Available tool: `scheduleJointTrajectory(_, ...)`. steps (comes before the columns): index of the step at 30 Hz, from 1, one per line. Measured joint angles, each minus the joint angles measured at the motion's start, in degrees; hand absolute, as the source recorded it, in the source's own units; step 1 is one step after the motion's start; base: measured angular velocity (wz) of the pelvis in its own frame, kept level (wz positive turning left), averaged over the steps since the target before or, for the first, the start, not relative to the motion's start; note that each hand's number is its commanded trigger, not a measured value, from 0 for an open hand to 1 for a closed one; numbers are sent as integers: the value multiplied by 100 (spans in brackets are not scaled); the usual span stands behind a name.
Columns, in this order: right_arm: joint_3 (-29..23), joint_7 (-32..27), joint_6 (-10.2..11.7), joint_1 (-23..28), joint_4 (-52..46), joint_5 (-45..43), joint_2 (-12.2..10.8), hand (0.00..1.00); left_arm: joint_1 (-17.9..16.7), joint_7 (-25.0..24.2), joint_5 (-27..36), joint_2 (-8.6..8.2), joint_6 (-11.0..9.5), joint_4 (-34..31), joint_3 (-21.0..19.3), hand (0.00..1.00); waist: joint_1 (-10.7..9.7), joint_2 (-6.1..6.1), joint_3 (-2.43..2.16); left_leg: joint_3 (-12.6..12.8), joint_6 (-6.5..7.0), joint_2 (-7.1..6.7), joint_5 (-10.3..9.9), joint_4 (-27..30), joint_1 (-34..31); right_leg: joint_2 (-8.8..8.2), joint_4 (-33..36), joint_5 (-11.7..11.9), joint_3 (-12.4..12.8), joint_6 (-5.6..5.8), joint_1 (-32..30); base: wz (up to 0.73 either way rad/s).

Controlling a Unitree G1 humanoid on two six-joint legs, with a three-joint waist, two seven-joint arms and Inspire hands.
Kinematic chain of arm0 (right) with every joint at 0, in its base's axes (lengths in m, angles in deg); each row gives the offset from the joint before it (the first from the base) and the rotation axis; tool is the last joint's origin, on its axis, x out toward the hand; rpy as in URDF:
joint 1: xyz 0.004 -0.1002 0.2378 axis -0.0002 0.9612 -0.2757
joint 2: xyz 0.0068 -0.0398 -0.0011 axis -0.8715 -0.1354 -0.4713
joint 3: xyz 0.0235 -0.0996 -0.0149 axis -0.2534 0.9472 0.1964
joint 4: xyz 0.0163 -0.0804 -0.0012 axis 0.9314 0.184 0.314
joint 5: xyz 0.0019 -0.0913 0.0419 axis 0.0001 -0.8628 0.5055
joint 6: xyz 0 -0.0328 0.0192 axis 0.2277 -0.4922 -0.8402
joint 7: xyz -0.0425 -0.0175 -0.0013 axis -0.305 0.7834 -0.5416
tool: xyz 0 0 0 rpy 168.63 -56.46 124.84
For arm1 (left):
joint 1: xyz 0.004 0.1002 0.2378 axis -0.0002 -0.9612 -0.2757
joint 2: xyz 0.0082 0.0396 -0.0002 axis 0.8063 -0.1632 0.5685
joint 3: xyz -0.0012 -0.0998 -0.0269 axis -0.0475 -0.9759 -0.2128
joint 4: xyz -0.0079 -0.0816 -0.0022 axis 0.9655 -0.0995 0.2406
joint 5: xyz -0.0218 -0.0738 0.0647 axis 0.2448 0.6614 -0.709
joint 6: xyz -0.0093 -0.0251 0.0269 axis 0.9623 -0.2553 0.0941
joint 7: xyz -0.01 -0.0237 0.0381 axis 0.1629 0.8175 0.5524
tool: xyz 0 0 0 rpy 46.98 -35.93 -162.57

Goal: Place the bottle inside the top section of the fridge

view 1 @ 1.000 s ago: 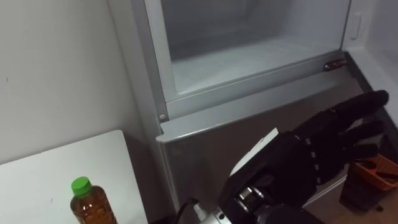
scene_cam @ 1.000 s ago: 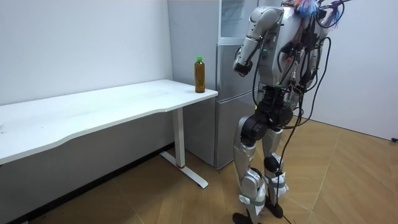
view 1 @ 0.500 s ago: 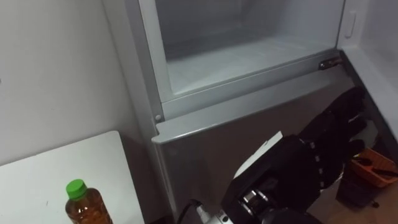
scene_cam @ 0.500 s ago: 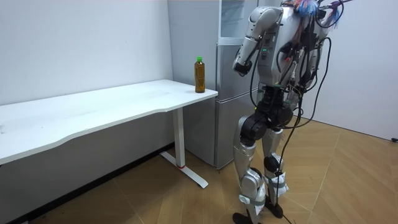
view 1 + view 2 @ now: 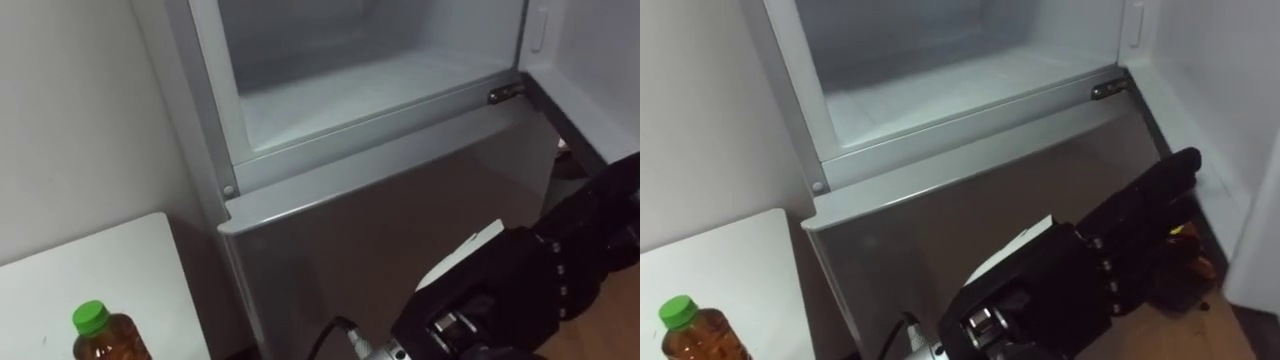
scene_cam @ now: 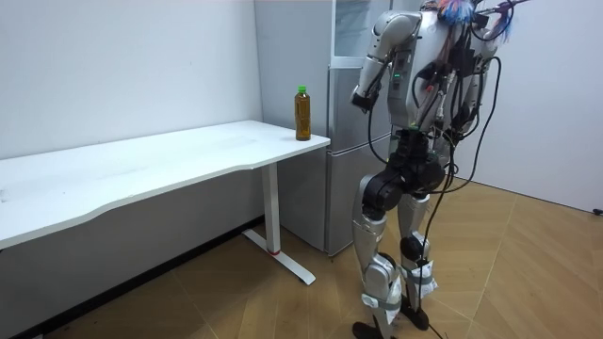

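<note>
The bottle (image 5: 100,335) holds brown liquid under a green cap and stands upright on the corner of the white table (image 5: 60,280), to my lower left. In the room view the bottle (image 6: 302,113) stands at the table end nearest the fridge. The upper fridge compartment (image 5: 380,125) is open in front of me, with its white inside bare. My left hand (image 5: 1130,235) reaches across in front of the grey lower fridge door (image 5: 400,230). Its fingers are straight, point right and hold nothing. It is well to the right of the bottle.
The upper door (image 5: 590,60) is swung open at the right, hinged at the compartment's right corner. A white wall (image 5: 70,120) rises behind the table. I stand close to the fridge (image 6: 344,141), with the long table (image 6: 170,160) on my left and wooden floor around.
The eye view has shifted, so the bottle and fridge sit further left. My left hand has drawn down and to the right, away from the upper compartment's sill. The bottle has not moved.
</note>
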Motion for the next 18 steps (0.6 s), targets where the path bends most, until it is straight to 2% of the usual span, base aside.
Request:
scheduleJointTrajectory(4, -52, -4, -43, 0, -7, 6, 5, 0, 163, -13, 0, 0, 17, 114, 13, 0, -46, 11, -2, 42, 0, 3, 0, -6, 50, 10, 6, 1, 90, -2, 9, -12)
scheduleJointTrajectory(8, -71, -10, -43, 3, -19, 13, 6, 0, 170, -86, 5, 2, 124, 122, 12, 0, -116, 12, -2, 140, 0, 12, 0, -9, 77, 25, 6, 4, 161, -6, 0, -9)
scheduleJointTrajectory(18, -94, -10, -42, 10, -72, 418, 78, 0, 212, -192, 2, 1, 210, 239, 17, 0, -311, 51, -18, 275, -1, 38, 0, -8, -2, 49, 22, 46, 321, -22, -160, -10)
